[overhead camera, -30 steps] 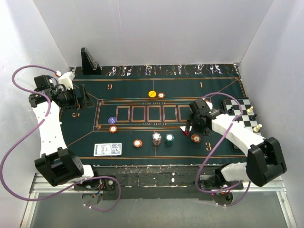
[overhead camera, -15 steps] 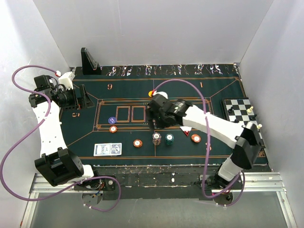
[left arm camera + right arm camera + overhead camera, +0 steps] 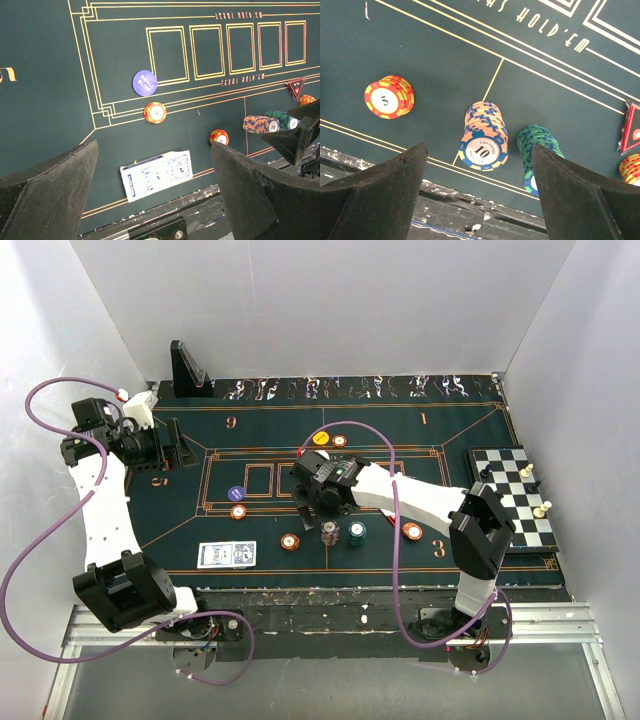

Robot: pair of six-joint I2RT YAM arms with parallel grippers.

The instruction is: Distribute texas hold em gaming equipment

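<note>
Left gripper [image 3: 154,150]: well to the left of the "10" chip stack [image 3: 483,147], jaws wide apart, holding nothing, poised over the felt; card deck [image 3: 226,555]: blue-patterned, left of that stack and nearer the table's front edge; blue small-blind button [image 3: 144,82] and short orange chip [image 3: 155,112] stack: left of the stack, on its far side; "5" chip stack [image 3: 389,96]: near the "10" stack on its left, apart from it; right gripper [image 3: 479,150]: hanging directly over the "10" stack, fingers spread wide to either side, empty; green chip stack [image 3: 535,135]: just beside the "10" stack on its right, a narrow gap showing; red triangular marker [image 3: 632,131]: further right; step in hand, by judgement: fetching chips from the "10" stack for dealing out; next move calls for a straight descent, one finger slipping into the gap beside the green stack without nudging it, then closing on the "10" stack.
</note>
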